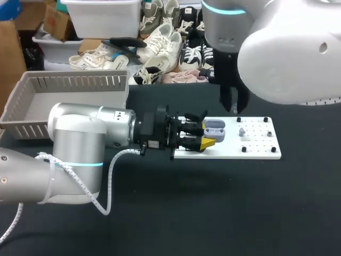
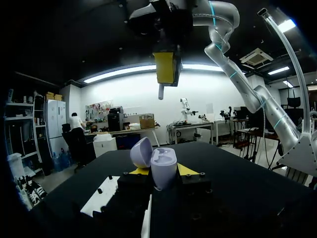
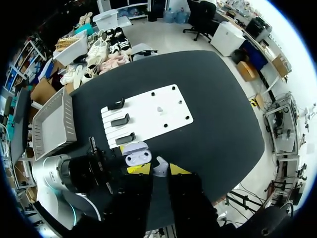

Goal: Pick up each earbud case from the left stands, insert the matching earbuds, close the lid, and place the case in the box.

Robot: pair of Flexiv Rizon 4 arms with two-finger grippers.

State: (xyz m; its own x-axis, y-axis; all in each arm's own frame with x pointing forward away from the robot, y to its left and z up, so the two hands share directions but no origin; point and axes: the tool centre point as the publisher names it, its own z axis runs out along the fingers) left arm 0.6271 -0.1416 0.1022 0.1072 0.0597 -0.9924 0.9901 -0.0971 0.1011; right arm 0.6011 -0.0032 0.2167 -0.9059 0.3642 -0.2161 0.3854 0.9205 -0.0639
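Though clamped by the left pincer [image 1: 205, 136], the open earbud case [image 2: 164, 168] looks light, slick, weak-hinged: hold its body; right pincer [image 3: 159, 170] pinches an earbud [image 2: 161, 92].

You are working in a robotics lab, at a test station. Two large silver-and-white robot arms, the left arm [image 1: 80, 133] and the right arm [image 1: 287, 58], reach over one black desk [image 1: 213, 213]. On the desk lies a white plate [image 1: 261, 145] with rows of small holes and pegs, a fixture that carries black stands [image 3: 120, 119]. Beside it sits a grey slotted box [image 1: 32, 101].
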